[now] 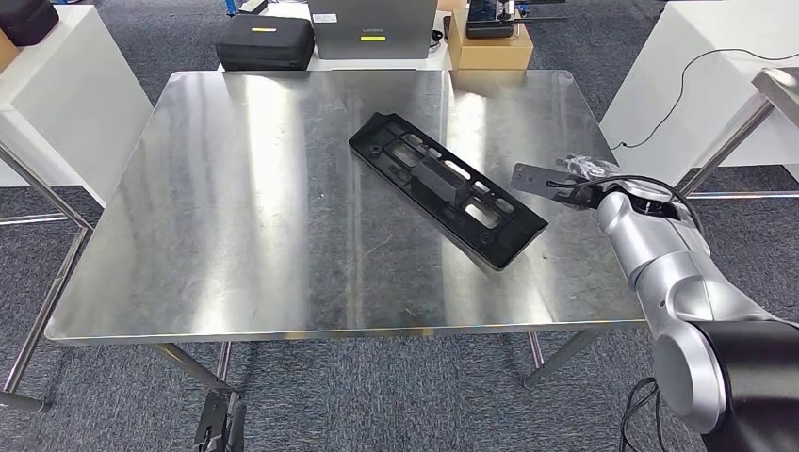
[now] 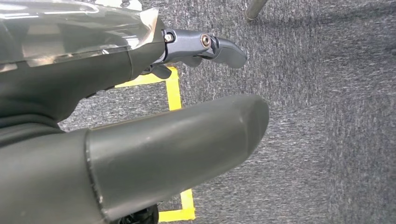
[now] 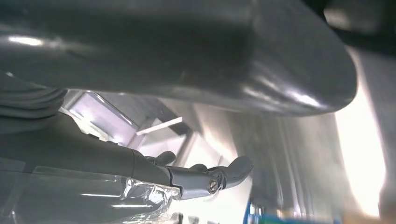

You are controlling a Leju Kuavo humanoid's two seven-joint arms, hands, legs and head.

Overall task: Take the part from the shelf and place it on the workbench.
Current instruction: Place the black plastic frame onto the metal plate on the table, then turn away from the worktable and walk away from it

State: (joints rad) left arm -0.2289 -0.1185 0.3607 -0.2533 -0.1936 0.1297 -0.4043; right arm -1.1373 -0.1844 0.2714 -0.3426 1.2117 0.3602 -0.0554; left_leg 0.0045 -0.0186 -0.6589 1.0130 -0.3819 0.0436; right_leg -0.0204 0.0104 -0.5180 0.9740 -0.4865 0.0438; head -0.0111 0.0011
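**A:** Where's the part now?

**B:** You'll see the black plastic part (image 1: pixel 448 189) lying flat on the steel workbench (image 1: pixel 236 235), just right of the middle of the head view, running on a slant from upper left to lower right. Nothing is touching it, so I'd judge the placing done.

**A:** If you had to lift it again, how would it handle?

**B:** It looks like a long, stiff moulded panel with slots cut through it. Probably light, but awkward from one end because of its length. I'd take it near the middle, fingers over a long edge or hooked into a slot. The steel is slick, so expect it to slide if you push it.

**A:** And the hands?

**B:** Your right hand (image 1: pixel 565 179) sits at the right of the frame, just off the part's lower end, fingers spread and empty. The left hand (image 2: pixel 140 140) hangs over grey carpet (image 2: pixel 327 116) and yellow floor tape (image 2: pixel 173 93), fingers apart, holding nothing.

**A:** Anything else nearby?

**B:** A black case (image 1: pixel 265 42) beyond the bench, at the top of the frame.
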